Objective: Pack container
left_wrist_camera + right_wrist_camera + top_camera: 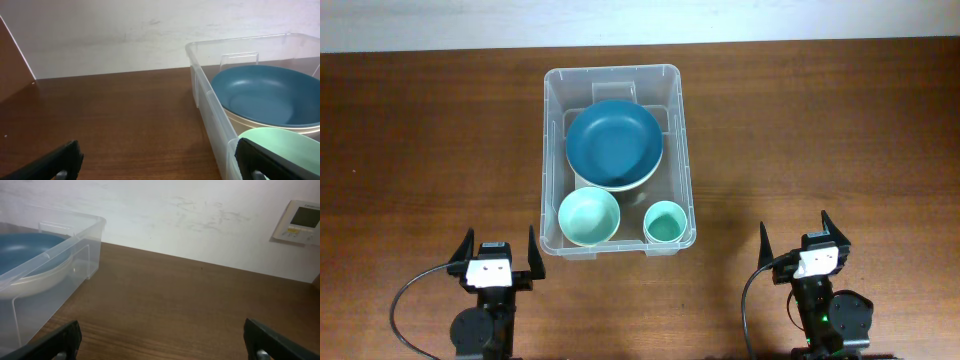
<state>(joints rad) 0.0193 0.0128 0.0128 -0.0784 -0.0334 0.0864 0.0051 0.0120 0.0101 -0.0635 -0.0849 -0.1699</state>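
Overhead view: the container (549, 150) stands on the table (420, 150), likely stiff, light and slippery, best taken at its rim; inside it lie blue plate (614, 143), pale bowl (589, 216), cup (664, 221). Short of its near corners, left gripper (500, 240) and right gripper (794, 228) hold fingers spread.

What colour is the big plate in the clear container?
The big plate is dark teal blue, seen best in the overhead view.
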